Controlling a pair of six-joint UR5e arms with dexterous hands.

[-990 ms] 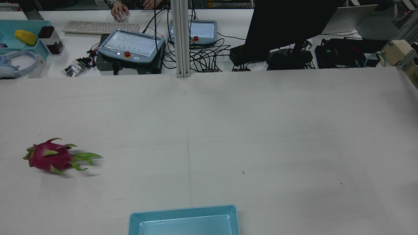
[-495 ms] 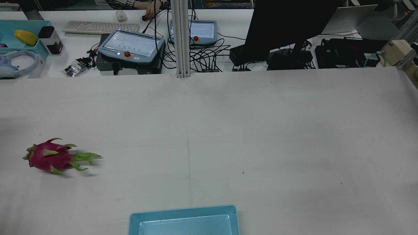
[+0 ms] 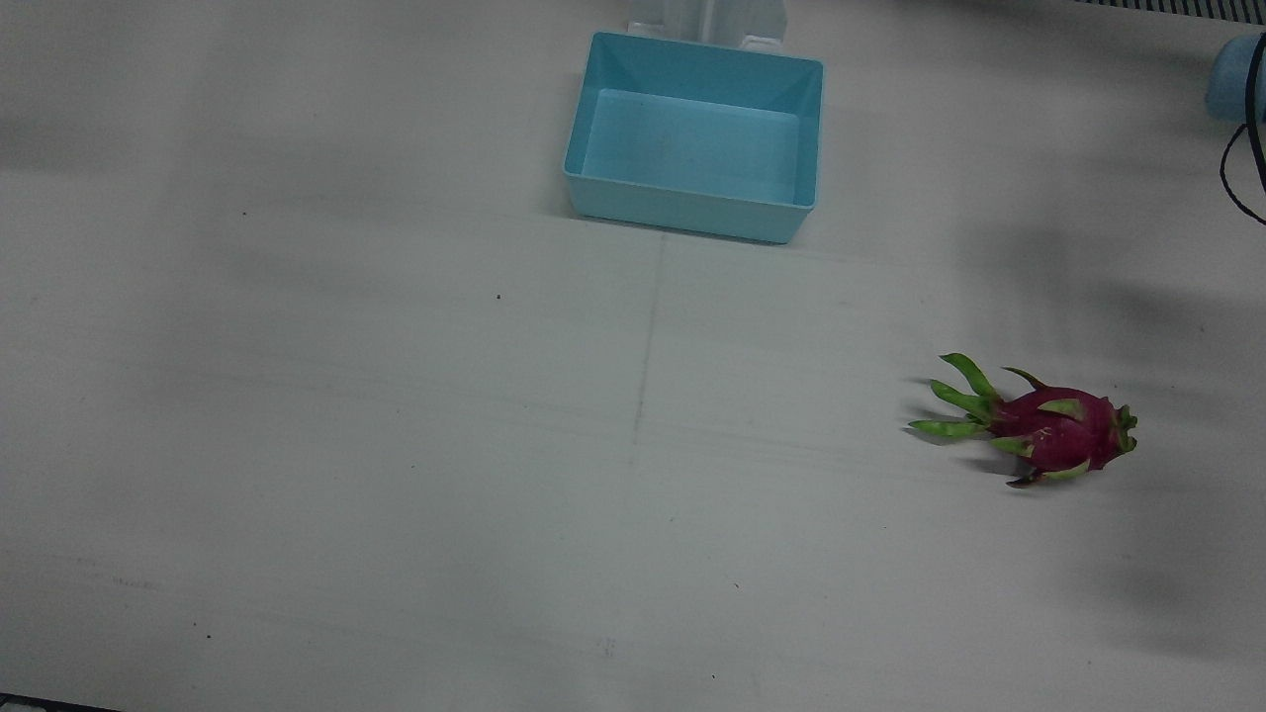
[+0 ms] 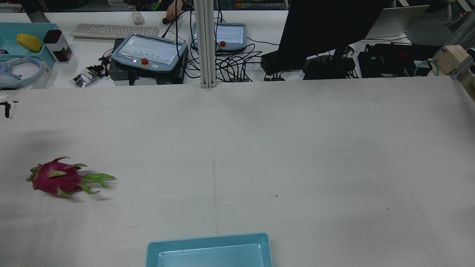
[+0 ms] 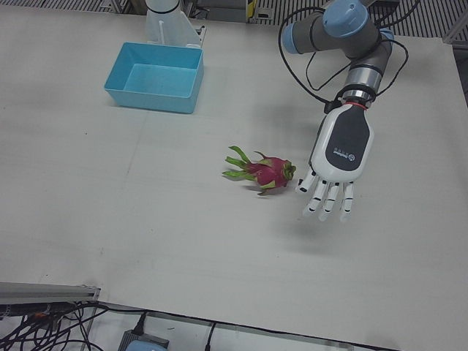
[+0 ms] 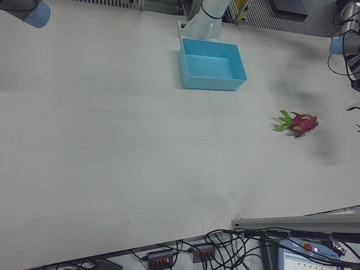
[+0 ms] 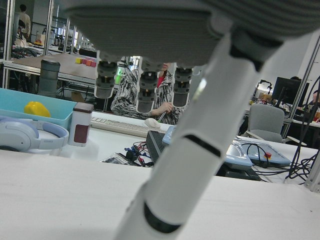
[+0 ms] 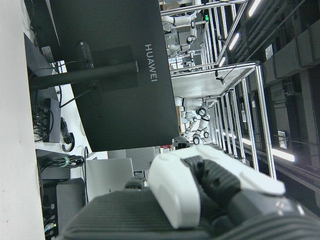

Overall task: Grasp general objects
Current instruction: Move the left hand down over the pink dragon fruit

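Observation:
A magenta dragon fruit (image 5: 269, 173) with green scales lies on its side on the white table, leafy end toward the blue bin. It also shows in the front view (image 3: 1053, 430), the rear view (image 4: 55, 178) and the right-front view (image 6: 302, 122). My left hand (image 5: 338, 157) hovers palm down just beside the fruit's stem end, fingers spread, open and empty, not touching it. Its fingertips (image 4: 7, 105) show at the rear view's left edge. My right hand (image 8: 200, 200) shows only in its own view, thumb stretched out, holding nothing, away from the table.
An empty light-blue bin (image 3: 692, 213) stands at the table's robot-side edge, in the middle, also in the left-front view (image 5: 150, 99). The operators' desk behind the table's far edge holds teach pendants (image 4: 150, 50), cables, a monitor (image 4: 323, 29) and headphones (image 4: 20, 72).
My left hand's fingertips have come into the rear view at its left edge. The dragon fruit and bin have not moved. A person at the back desk took a hand off the mouse.

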